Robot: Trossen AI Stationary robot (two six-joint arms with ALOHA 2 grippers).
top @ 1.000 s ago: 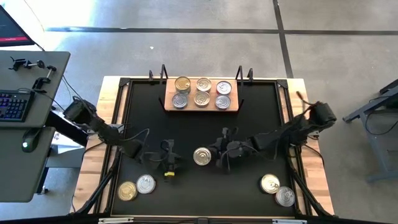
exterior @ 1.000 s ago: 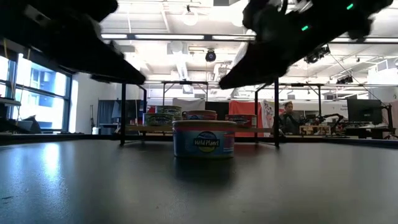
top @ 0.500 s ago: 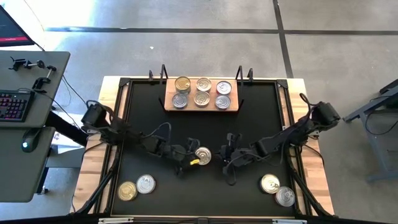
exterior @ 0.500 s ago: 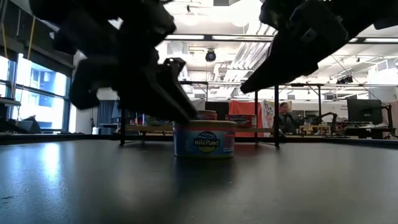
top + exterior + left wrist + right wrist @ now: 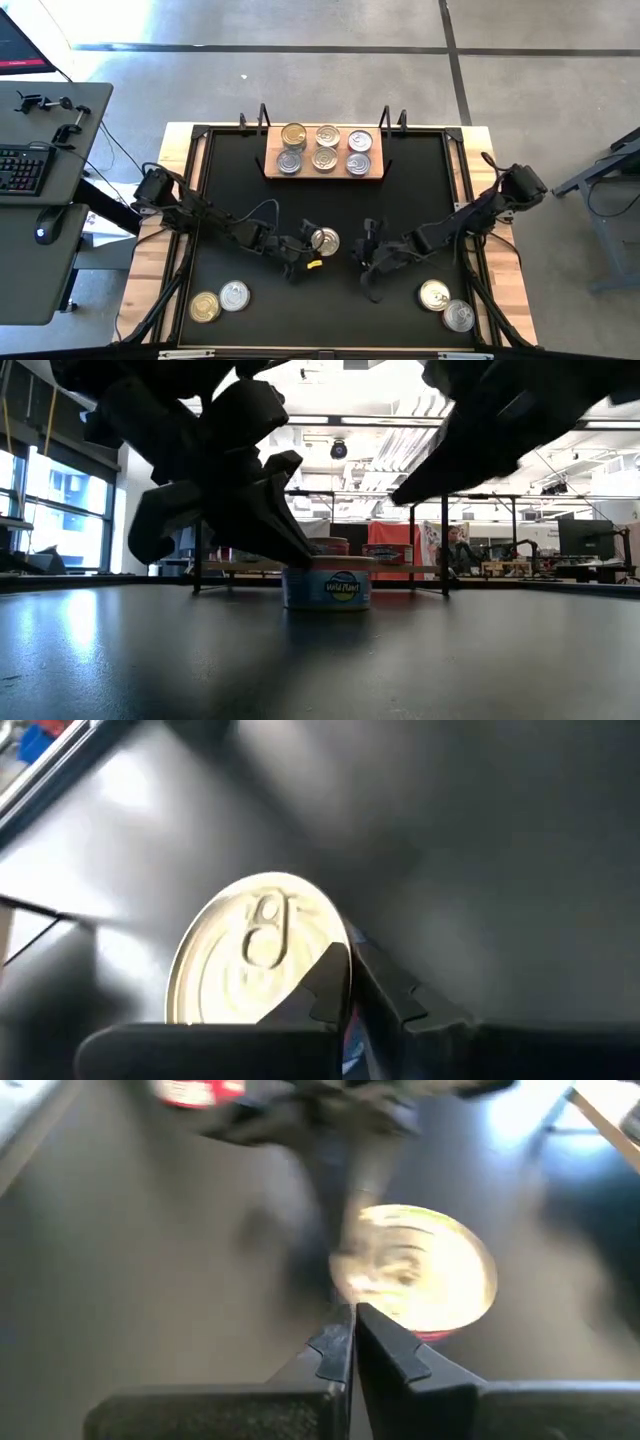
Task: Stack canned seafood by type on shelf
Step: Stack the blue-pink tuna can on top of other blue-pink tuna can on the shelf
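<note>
Short round gold-lidded tin (image 5: 326,587) labelled "Wild Planet" sits just beyond the left gripper (image 5: 300,256), fingers together; right gripper (image 5: 352,1342) fingers together, near the tin.

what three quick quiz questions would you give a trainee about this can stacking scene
1. True or false: the light-brown wooden shelf board holds six short round silver and gold tins.
2. Which end effector is nearest the lone gold-lidded tin mid-table? A: left end effector. B: right end effector.
3. How many shiny-lidded tins stand at the front-right corner of the black tabletop?

Key: 1 true. 2 A. 3 two.
</note>
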